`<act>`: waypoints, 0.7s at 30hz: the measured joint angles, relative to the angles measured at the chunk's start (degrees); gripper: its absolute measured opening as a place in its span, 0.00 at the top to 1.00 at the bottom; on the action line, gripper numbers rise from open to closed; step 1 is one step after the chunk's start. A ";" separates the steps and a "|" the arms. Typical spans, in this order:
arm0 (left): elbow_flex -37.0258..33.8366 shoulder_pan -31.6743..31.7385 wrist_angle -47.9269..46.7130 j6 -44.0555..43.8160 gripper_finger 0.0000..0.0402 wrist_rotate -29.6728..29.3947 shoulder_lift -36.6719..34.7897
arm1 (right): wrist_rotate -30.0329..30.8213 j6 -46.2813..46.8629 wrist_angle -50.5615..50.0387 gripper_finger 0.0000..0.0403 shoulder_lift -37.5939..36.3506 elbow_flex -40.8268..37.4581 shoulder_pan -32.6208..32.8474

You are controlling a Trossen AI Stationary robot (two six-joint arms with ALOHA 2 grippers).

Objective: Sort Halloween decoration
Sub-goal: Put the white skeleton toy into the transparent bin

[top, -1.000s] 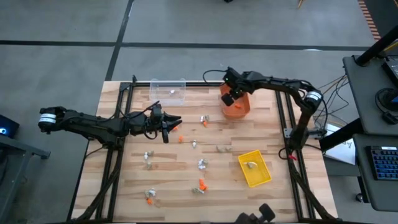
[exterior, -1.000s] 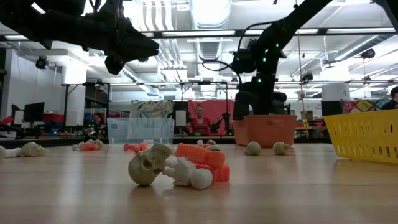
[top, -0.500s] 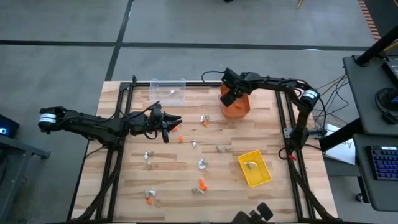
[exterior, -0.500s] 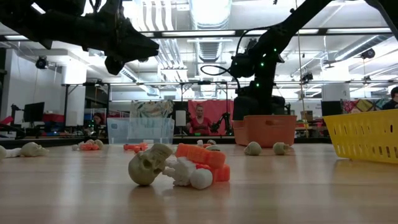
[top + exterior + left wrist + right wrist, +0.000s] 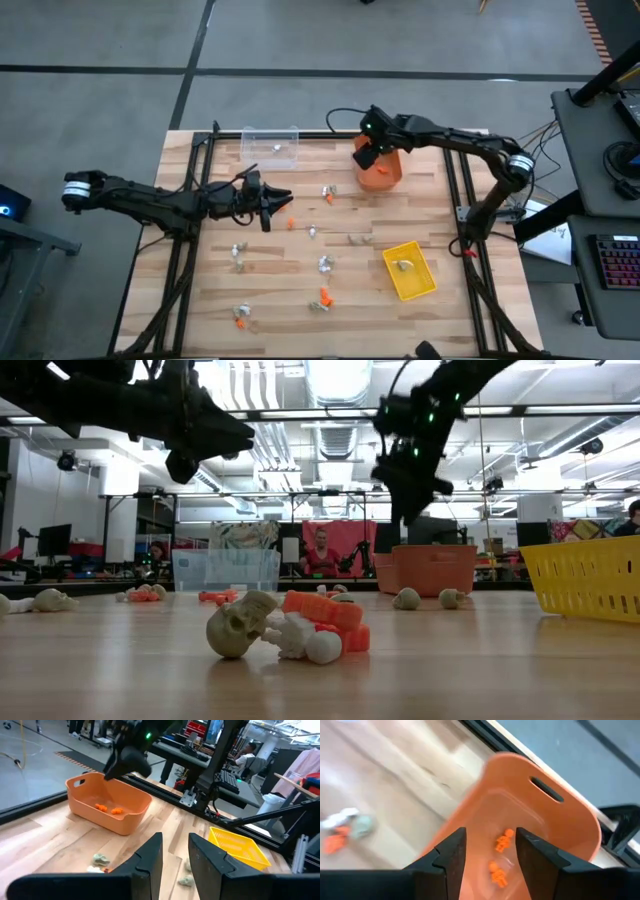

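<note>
Two orange trinkets (image 5: 501, 860), no readable writing

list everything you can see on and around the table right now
orange bin: one, orange, far side right of centre, two orange trinkets inside
clear bin: one, clear, far side left of centre
yellow bin: one, yellow, near right, one pale trinket inside
loose trinkets: many, orange, white and tan-grey, scattered mid-table
table: one, light wood
left gripper: dark, above table's left-centre, fingers apart, empty
right gripper: dark, above orange bin, fingers open, empty
</note>
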 joint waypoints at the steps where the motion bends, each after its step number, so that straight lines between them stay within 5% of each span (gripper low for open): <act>1: 0.00 -0.35 0.01 -0.30 0.81 0.00 0.00 | -0.02 -0.02 -0.02 0.61 -1.01 0.01 0.96; 10: 0.00 -3.78 1.39 -3.93 0.81 -0.11 1.36 | 0.49 -0.15 0.02 0.62 -9.23 -0.69 12.27; 21: 0.58 -5.64 15.35 -9.73 0.81 -0.15 16.03 | 0.51 1.63 0.02 0.63 -14.12 -6.98 25.27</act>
